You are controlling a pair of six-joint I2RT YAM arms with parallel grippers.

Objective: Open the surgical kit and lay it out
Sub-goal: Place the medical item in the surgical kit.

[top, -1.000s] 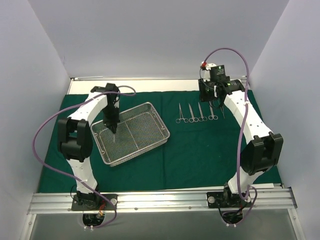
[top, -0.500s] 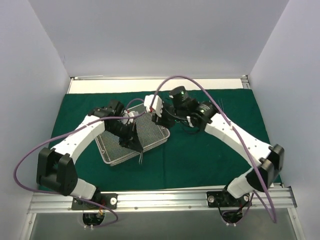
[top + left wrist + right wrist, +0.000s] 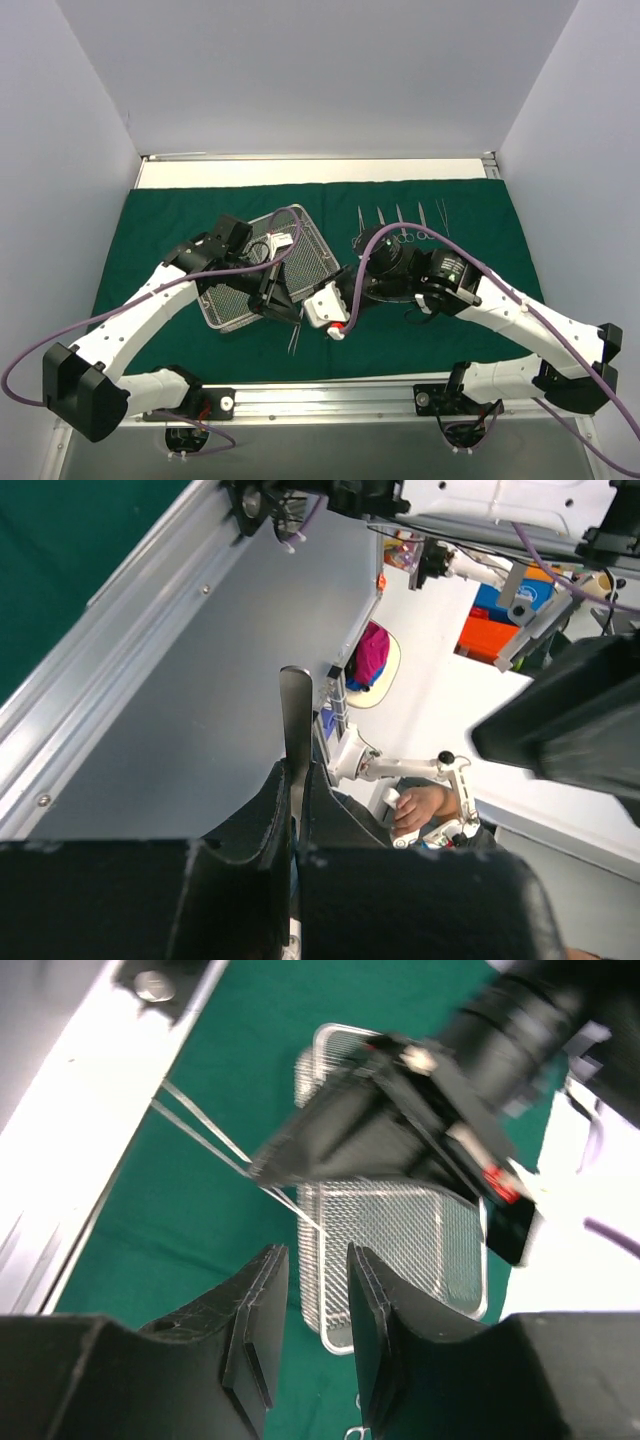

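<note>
White walls (image 3: pixel 300 80) enclose the bench (image 3: pixel 300 172) on three sides. A dark green cloth (image 3: pixel 150 230) lies spread flat over most of it, with an aluminium rail (image 3: pixel 320 400) along the near edge.

Left arm: it reaches out across the wire-mesh tray (image 3: pixel 312 240), which sits on the cloth left of centre, turned at an angle to the cloth's edges. The left end effector (image 3: pixel 285 305) is at the tray's near right corner. Its wrist view shows the left end effector (image 3: pixel 295 780) pressed together on one slim steel instrument (image 3: pixel 294 710), which sticks out past the fingertips. From above, that instrument (image 3: pixel 296 335) points toward the rail, over bare cloth just outside the tray.

Right arm: it is bent leftward across the middle of the cloth. The right end effector (image 3: pixel 322 308) is just beside the left one, on the tray's right side. In its own view the right end effector (image 3: pixel 315 1305) is spread, with nothing between the fingers. Beyond them are the tray (image 3: pixel 400 1230) and the pinched instrument (image 3: pixel 205 1135), apart from the fingers and blurred.

Right of centre, near the far edge of the cloth, a row of instruments (image 3: pixel 400 225) lies side by side. Their near ends are partly hidden by the right arm.
</note>
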